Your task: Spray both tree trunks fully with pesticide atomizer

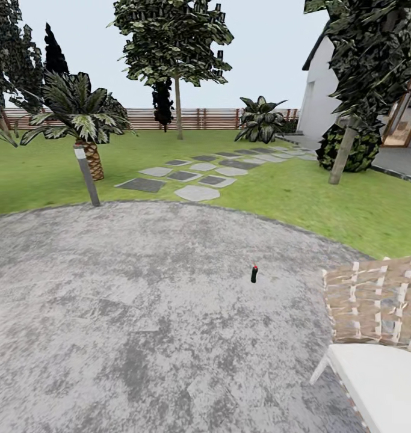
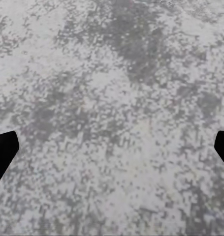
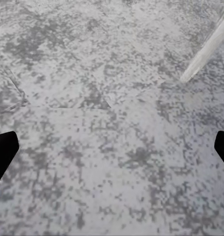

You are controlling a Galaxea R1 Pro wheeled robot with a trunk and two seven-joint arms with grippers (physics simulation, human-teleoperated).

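Observation:
The pesticide atomizer [image 1: 254, 273], a small dark bottle with a red top, stands upright on the grey paved circle [image 1: 139, 313], right of centre. Across the lawn [image 1: 325, 198], one tree [image 1: 172, 36] with a pale trunk [image 1: 179, 108] rises near the fence. A second tree's pale leaning trunk [image 1: 342, 157] stands at the right by the house. In the left wrist view my left gripper [image 2: 112, 152] is open over bare paving, with its black fingertips [image 2: 3, 155] wide apart. My right gripper [image 3: 112, 152] is open too, with nothing between its fingertips [image 3: 3, 152].
A wicker chair [image 1: 373, 300] with a white cushion [image 1: 386, 385] stands close at the right; its white leg [image 3: 205, 51] shows in the right wrist view. A lamp post [image 1: 87, 175], a palm [image 1: 79, 114], stepping stones [image 1: 196, 171], a slat fence [image 1: 199, 118] and a round bush [image 1: 361, 150] lie beyond.

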